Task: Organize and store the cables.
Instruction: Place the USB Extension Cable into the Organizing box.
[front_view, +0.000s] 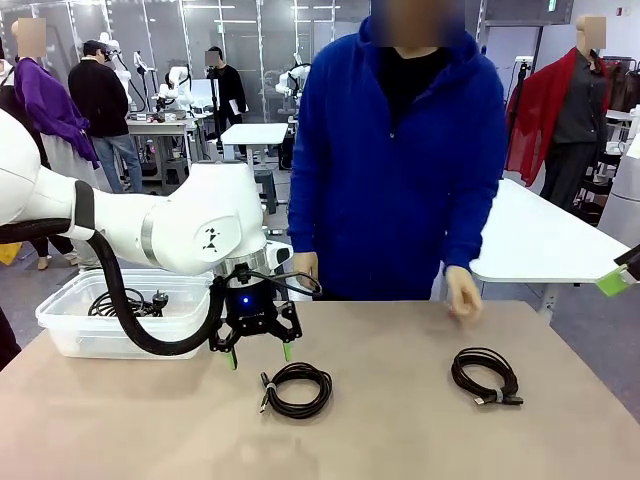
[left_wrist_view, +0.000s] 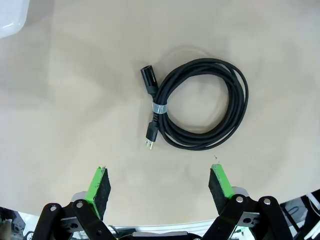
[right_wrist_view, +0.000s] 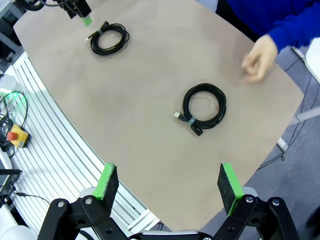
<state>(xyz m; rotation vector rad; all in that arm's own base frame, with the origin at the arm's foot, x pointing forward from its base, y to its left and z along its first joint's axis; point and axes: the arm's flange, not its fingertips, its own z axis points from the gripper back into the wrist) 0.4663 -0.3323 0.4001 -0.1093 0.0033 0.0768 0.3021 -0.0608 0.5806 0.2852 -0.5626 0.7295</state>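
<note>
The left gripper (front_view: 260, 352) hangs just above the beige table (front_view: 400, 440) with its green pads far apart, and nothing is between them. A coiled black cable (front_view: 297, 388) lies flat on the table near it, at about 5 o'clock from the fingers in the front view. In the left wrist view this coil sits at about 1 o'clock above the open fingers, apart from them, with a pale tie around it and two plugs at its 9 o'clock side. A second coiled cable (front_view: 486, 375) lies well apart, at 3 o'clock from the first one. The right gripper (right_wrist_view: 167, 170) is high over the table edge, also spread wide and holding nothing; the second coil is at 8 o'clock from it. A clear plastic bin (front_view: 60, 320) stands at 9 o'clock from the left gripper, and more black cords (front_view: 125, 303) lie inside it. The person (front_view: 400, 150) in a blue top stands at the far side, one hand (front_view: 462, 293) near the table edge.
</note>
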